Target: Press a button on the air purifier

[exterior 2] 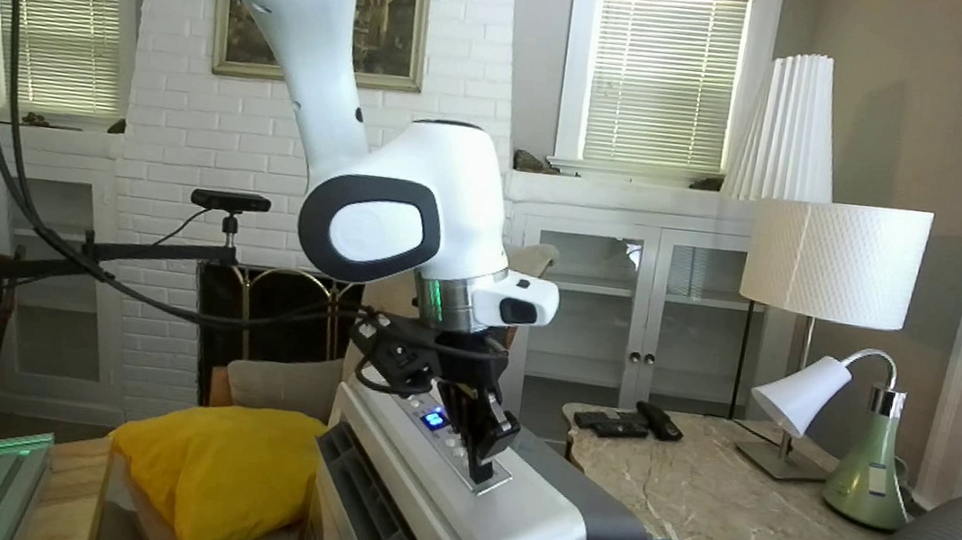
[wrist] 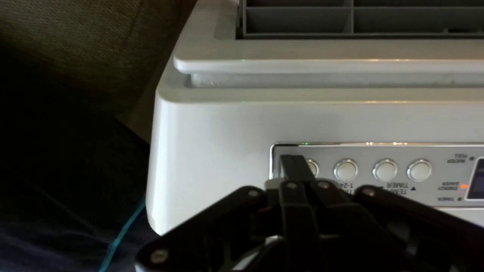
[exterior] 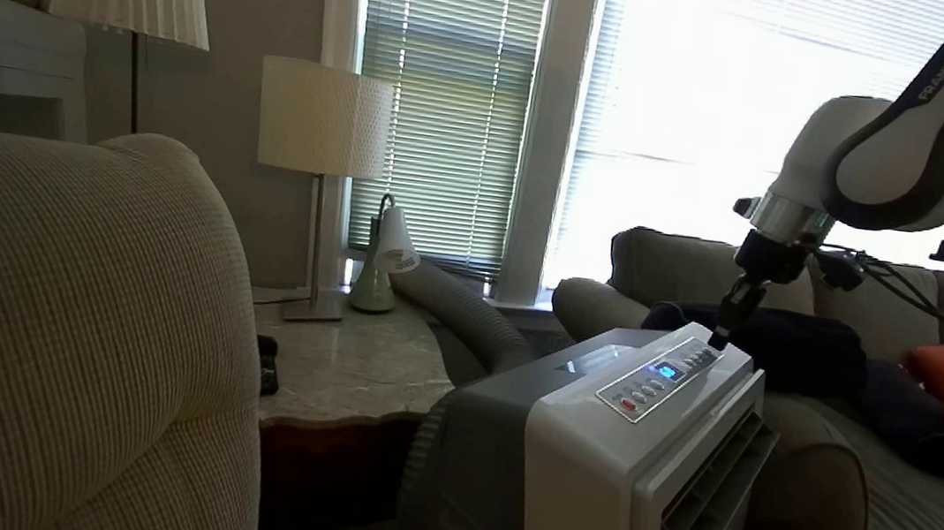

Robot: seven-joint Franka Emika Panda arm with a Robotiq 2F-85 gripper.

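Observation:
The portable air conditioner is a tall white boxy unit [exterior: 585, 442] with a slatted vent on its side; it also shows in an exterior view [exterior 2: 538, 526] and in the wrist view [wrist: 223, 139]. Its slanted control panel [exterior: 615, 397] has a blue-lit display [exterior 2: 434, 420] and a row of round buttons [wrist: 345, 170]. My gripper [exterior: 722, 336] is shut and empty, pointing down at one end of the panel. Its fingertips [wrist: 297, 168] partly cover the end button in the wrist view. In an exterior view, the fingertips [exterior 2: 480, 471] are at the panel surface; I cannot tell whether they touch.
A grey hose [exterior: 467, 309] runs behind the unit. A marble-top table [exterior 2: 692, 484] holds a white lamp [exterior 2: 835, 265], a green lamp [exterior 2: 869, 477] and remotes. A sofa [exterior: 707, 265] with dark cloth [exterior: 809, 348] stands beside the unit. A yellow pillow [exterior 2: 223, 467] lies near it.

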